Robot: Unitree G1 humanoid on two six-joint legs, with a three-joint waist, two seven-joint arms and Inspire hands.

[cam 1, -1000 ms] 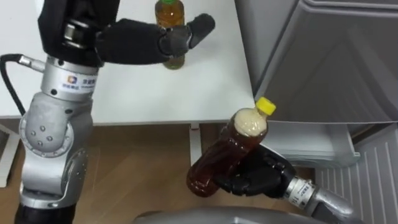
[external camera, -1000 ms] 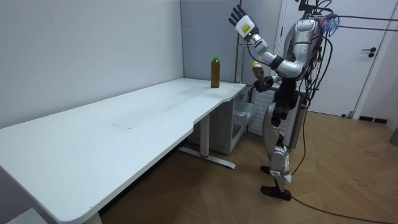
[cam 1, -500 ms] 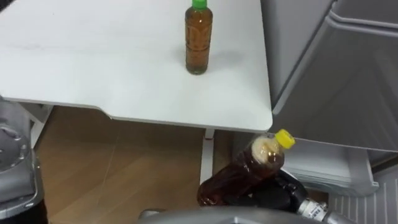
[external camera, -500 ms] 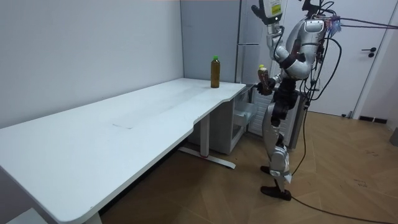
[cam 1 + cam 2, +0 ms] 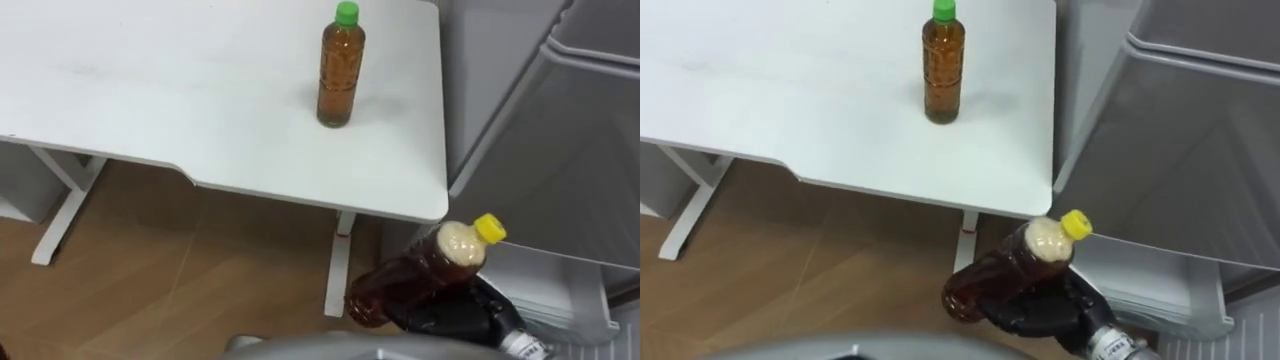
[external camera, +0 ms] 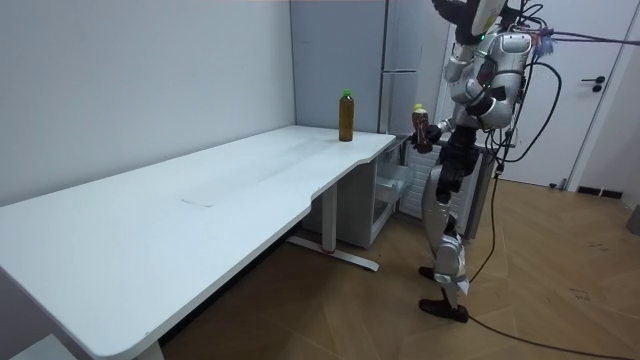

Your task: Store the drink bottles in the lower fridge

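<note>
Table [image 5: 150,90]: smooth matt white top with a rounded corner and white metal legs.

Green-capped bottle [image 5: 341,65]: clear plastic, amber drink. It stands upright on the table near the corner.

Yellow-capped bottle [image 5: 420,275]: clear plastic, dark brown drink with pale froth at the neck. It is off the table, below and just past the corner, tilted with the cap up and away from the table. The black right hand [image 5: 450,315] is curled round its lower body from beneath.

Fridge [image 5: 560,130]: flat grey panels with straight seams, just beside the table's end.

Floor [image 5: 150,280]: wood planks under the table edge.

Eye views: bottle textures, froth and the grip, seen close.

Room view: the long table runs to the near corner and the fridge [image 6: 400,60] stands tall behind its far end. The robot stands upright at that end, holding the yellow-capped bottle [image 6: 421,128] at waist height. Its left hand [image 6: 462,8] is raised above its head, cut by the top edge, so I cannot tell whether it is open or closed.
</note>
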